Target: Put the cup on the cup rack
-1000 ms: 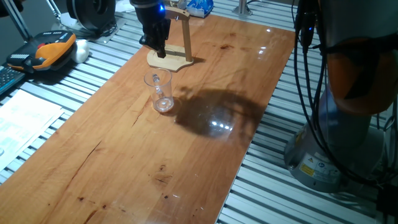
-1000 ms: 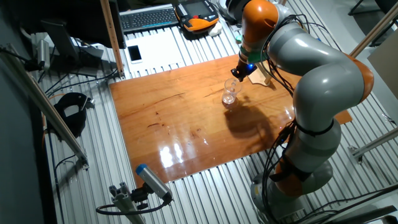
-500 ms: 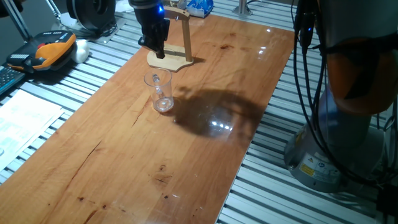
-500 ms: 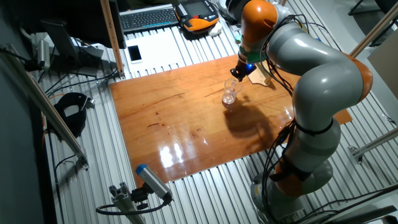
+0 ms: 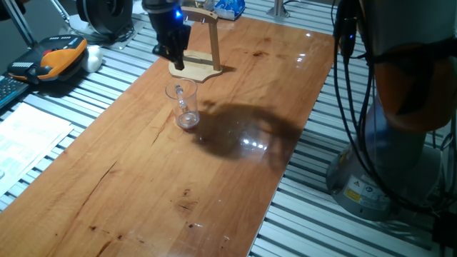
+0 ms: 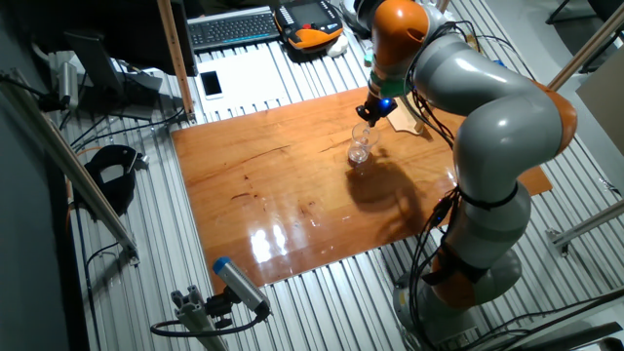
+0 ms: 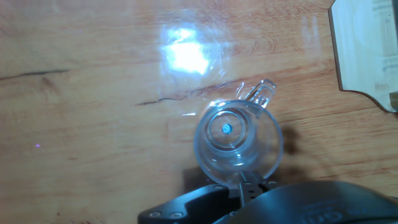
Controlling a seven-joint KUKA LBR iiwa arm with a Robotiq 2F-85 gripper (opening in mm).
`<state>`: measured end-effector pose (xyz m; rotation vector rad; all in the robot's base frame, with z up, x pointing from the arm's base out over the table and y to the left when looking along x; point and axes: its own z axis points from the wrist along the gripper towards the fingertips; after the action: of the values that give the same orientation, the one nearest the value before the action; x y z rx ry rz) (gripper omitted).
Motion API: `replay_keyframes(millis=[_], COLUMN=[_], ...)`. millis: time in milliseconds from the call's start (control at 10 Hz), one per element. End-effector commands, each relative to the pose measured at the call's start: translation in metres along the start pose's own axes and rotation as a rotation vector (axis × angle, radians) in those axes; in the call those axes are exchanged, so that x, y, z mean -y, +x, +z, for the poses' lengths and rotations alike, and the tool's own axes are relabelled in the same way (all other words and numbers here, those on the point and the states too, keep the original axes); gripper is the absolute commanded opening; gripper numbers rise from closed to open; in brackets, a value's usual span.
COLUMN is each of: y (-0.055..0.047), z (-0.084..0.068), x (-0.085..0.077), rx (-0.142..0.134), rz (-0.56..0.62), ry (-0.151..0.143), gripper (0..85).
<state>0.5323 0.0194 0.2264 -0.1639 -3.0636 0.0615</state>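
Observation:
The cup (image 5: pixel 185 106) is a clear glass mug that stands upright on the wooden table, handle toward the cup rack. In the hand view I look straight down into the cup (image 7: pixel 238 140). The cup rack (image 5: pixel 196 68) has a wavy wooden base and an upright post just behind the cup; its base corner shows in the hand view (image 7: pixel 365 53). My gripper (image 5: pixel 176 61) hangs above the cup, between it and the rack, with its jaws together and nothing held. It also shows in the other fixed view (image 6: pixel 370 116) and at the hand view's bottom edge (image 7: pixel 247 185).
An orange-and-black pendant (image 5: pixel 58 58) and a keyboard (image 6: pixel 234 26) lie on the slatted bench beyond the table's left side. White paper (image 5: pixel 28 135) lies at the left. The arm's base and cables (image 5: pixel 400 107) stand at the right.
My gripper has shifted slightly to the left above the cup. The cup and the rack have not moved.

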Motion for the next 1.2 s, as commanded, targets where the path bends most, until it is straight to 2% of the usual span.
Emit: replay_keyframes(millis=[0, 200, 300, 500, 700, 1000, 1100], y=[-0.001, -0.002, -0.003, -0.004, -0.005, -0.007, -0.007], z=[0.001, 0.001, 0.001, 0.002, 0.003, 0.005, 0.005], x=[-0.001, -0.003, -0.004, -0.009, -0.011, -0.016, -0.017], rx=[-0.009, -0.041, -0.053, -0.062, -0.057, -0.034, -0.031], rz=[0.028, 0.109, 0.145, 0.225, 0.273, 0.353, 0.381], ry=[0.01, 0.023, 0.018, 0.015, 0.018, 0.049, 0.049], gripper=[0.0, 0.0, 0.0, 0.0, 0.0, 0.0, 0.0])
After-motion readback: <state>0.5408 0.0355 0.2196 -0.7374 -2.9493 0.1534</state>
